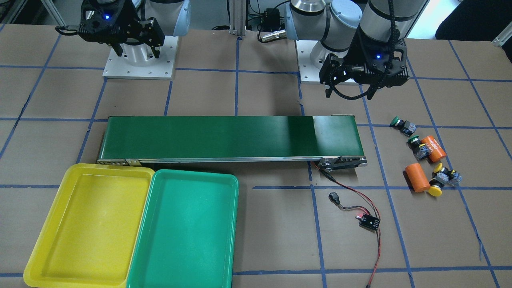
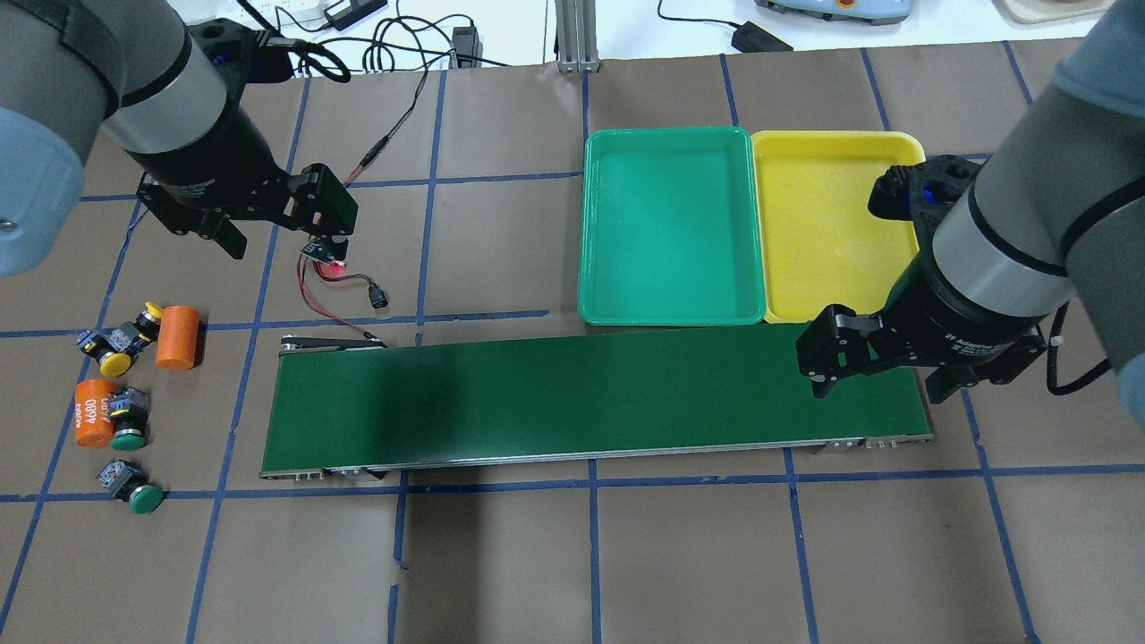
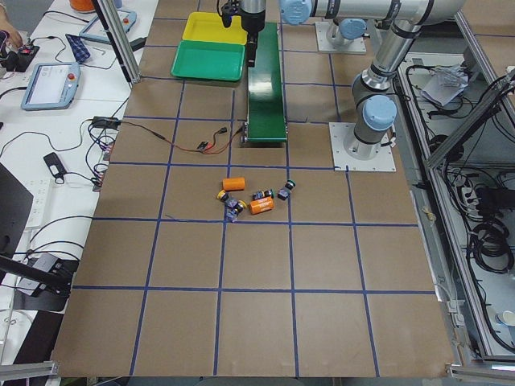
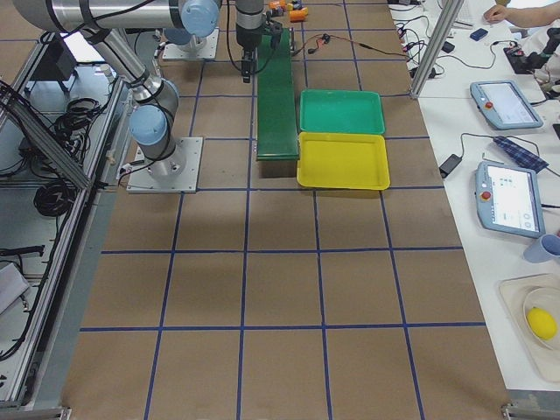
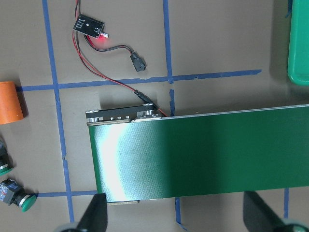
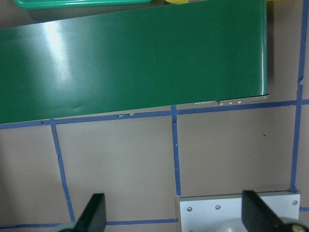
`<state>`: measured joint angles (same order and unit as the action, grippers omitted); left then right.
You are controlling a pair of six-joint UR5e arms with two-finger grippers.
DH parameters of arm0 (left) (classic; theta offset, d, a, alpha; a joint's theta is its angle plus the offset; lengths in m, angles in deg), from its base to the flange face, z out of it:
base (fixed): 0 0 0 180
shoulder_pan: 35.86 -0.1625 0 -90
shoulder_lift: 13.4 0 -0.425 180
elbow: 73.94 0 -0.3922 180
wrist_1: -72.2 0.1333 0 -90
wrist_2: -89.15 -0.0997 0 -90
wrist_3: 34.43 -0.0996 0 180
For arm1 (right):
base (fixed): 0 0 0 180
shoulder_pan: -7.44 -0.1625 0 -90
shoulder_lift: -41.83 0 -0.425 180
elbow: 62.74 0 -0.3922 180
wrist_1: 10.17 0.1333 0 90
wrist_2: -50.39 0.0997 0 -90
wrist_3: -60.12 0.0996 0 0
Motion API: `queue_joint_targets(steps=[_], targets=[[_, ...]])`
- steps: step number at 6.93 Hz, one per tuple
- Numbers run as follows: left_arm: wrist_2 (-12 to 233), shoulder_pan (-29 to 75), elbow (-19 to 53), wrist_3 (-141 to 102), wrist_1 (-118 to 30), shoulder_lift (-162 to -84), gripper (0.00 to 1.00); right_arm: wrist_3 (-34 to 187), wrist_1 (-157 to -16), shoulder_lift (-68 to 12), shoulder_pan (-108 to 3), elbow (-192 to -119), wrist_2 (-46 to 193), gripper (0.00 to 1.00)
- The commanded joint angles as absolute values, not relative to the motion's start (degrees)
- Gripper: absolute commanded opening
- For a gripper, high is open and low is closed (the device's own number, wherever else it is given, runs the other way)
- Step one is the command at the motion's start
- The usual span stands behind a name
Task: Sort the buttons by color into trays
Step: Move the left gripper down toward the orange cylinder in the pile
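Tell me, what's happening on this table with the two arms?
Sorting has not begun: the robot's left tool and right tool are open and hold nothing. The buttons, two yellow and two green, lie beside orange cylinders past one end of the conveyor belt. The yellow tray and green tray near the other end are empty.

My overhead camera sits behind, over the shoulders, looking forward and down on the table (image 2: 680,555); the front camera faces back from across it, steeply down, so sides flip. Both take in the conveyor belt (image 2: 590,402), green tray (image 2: 671,224) and yellow tray (image 2: 823,224). The end cameras look along the table from high and far. Each wrist camera looks straight down, close over one belt end.
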<state>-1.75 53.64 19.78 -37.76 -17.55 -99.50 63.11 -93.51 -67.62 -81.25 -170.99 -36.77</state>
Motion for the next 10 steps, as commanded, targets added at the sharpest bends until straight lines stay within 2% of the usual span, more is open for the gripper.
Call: queue_joint_targets(steps=[1, 6, 8, 10], targets=[[-1.6, 54.0, 19.9, -37.5, -17.0, -99.4, 1.0, 63.0, -93.5, -67.6, -81.2, -171.3, -37.2, 1.0], [-2.9, 52.9, 22.6, -37.1, -14.6, -96.5, 1.0, 63.1, -93.7, -67.7, -81.2, -171.4, -36.7, 1.0], [-10.0, 42.2, 22.9, -36.1, -12.5, -100.9, 1.0, 63.0, -93.4, -68.1, -81.2, -171.5, -37.1, 1.0], [-10.0, 32.9, 28.5, -48.1, 0.7, -107.0, 1.0, 63.0, -93.5, -68.2, -81.2, -171.5, -37.1, 1.0]])
